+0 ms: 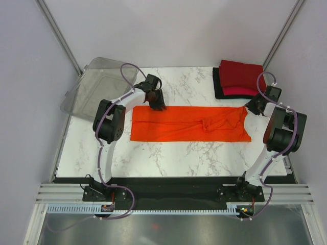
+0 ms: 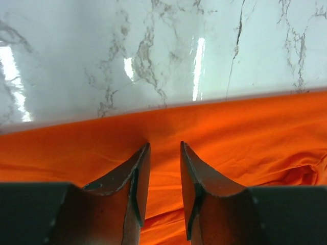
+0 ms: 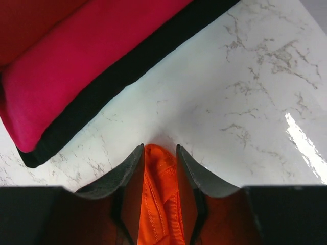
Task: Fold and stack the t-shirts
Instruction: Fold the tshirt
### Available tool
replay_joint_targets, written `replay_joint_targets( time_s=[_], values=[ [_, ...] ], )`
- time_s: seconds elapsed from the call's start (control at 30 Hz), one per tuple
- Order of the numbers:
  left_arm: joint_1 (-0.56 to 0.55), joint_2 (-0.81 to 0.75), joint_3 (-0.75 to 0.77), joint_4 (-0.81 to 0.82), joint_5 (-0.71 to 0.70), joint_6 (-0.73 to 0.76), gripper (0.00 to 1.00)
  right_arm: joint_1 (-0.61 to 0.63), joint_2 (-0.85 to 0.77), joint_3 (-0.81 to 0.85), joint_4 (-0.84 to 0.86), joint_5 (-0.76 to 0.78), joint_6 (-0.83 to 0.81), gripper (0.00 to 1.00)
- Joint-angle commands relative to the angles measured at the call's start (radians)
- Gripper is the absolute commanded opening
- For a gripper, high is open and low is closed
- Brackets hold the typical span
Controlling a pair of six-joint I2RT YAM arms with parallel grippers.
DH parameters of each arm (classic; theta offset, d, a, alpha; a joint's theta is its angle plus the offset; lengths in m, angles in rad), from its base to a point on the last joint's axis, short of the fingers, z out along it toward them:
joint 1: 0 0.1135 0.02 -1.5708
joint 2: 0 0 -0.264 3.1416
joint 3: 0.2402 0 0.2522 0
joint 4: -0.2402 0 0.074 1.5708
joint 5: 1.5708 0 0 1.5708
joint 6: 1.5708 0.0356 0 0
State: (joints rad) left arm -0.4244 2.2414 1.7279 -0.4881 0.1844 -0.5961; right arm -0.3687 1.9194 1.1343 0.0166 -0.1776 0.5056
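The bright orange t-shirt (image 1: 189,125) lies on the marble table as a long flat strip with a bunched knot right of its middle. My left gripper (image 1: 157,105) is over the left part of its far edge; in the left wrist view the jaws (image 2: 164,145) stand apart above the flat orange cloth (image 2: 245,138). My right gripper (image 1: 250,108) is at the far right corner, its jaws (image 3: 159,148) part open around a bunch of orange hem (image 3: 161,204). A folded stack sits at the far right: dark red (image 1: 240,74) on pinkish-red (image 1: 240,91) on black (image 1: 218,84).
A clear plastic bin (image 1: 97,87) sits tilted at the far left corner of the table. The folded stack lies just ahead of my right gripper, with the pinkish-red shirt (image 3: 92,56) and black shirt (image 3: 127,71) close by. Metal frame posts rise at both back corners.
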Motion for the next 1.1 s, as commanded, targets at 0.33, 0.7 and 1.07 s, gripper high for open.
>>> replay_joint_targets(
  time_s=[0.33, 0.7, 1.07],
  values=[
    [0.004, -0.267, -0.168, -0.047, -0.039, 0.113, 0.38, 0.042, -0.226, 0.013, -0.352, 0.027, 0.070, 0.13],
    [-0.024, -0.329, -0.395, -0.023, -0.091, 0.027, 0.37, 0.073, -0.390, -0.166, -0.472, 0.162, 0.120, 0.13],
    [-0.031, -0.385, -0.504, -0.024, -0.171, 0.004, 0.37, 0.060, -0.424, -0.251, -0.503, 0.251, 0.122, 0.23]
  ],
)
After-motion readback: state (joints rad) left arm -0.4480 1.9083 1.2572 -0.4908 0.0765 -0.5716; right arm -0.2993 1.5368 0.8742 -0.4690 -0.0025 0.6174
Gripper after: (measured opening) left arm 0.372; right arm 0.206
